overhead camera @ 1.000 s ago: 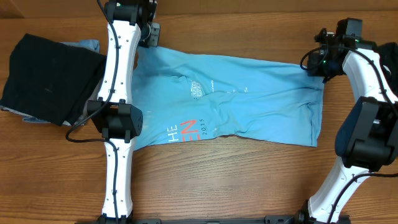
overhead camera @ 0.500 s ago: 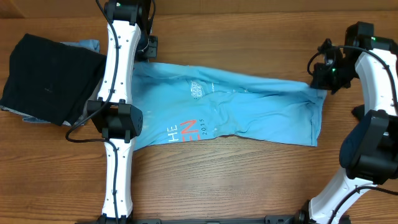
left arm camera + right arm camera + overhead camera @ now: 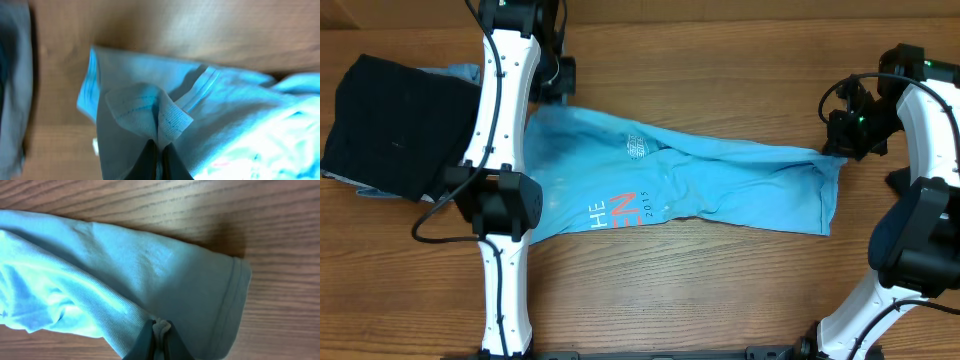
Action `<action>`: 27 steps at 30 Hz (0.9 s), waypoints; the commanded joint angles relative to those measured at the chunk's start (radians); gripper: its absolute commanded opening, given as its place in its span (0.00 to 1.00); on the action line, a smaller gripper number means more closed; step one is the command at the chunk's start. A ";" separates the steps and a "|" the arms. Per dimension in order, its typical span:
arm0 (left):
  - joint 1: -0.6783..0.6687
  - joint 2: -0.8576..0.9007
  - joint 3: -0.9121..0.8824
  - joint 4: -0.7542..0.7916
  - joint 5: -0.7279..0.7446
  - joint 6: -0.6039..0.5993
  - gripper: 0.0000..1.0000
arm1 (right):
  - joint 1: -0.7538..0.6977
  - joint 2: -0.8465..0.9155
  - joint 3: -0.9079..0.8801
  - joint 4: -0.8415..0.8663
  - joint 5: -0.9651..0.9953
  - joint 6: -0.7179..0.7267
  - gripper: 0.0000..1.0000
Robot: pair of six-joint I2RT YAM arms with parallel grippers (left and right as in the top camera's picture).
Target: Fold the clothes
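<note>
A light blue T-shirt [image 3: 710, 185] with white print and red-and-white lettering lies stretched across the wooden table. My left gripper [image 3: 552, 92] is shut on the shirt's upper left corner, and the left wrist view shows a bunched hem [image 3: 165, 120] pinched between the dark fingers [image 3: 148, 162]. My right gripper [image 3: 835, 148] is shut on the upper right corner, where a fold of fabric [image 3: 161, 326] sits between its fingers [image 3: 145, 342]. The shirt's top edge hangs lifted between both grippers.
A pile of black and grey garments [image 3: 395, 125] lies at the left edge of the table, next to the left arm [image 3: 500, 120]. The right arm [image 3: 920, 220] stands at the table's right side. Bare wood [image 3: 700, 290] runs along the front.
Both grippers have pulled the shirt's far edge toward the front of the table, so its upper part now sags and narrows. The right gripper moved toward the front and slightly outward.
</note>
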 commanded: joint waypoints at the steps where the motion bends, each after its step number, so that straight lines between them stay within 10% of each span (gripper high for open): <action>1: 0.010 -0.090 -0.201 -0.006 -0.045 -0.025 0.04 | -0.003 -0.030 0.022 -0.012 -0.006 0.027 0.04; 27: 0.037 -0.192 -0.756 0.098 -0.129 -0.074 0.04 | -0.061 -0.077 -0.275 0.061 0.055 0.116 0.04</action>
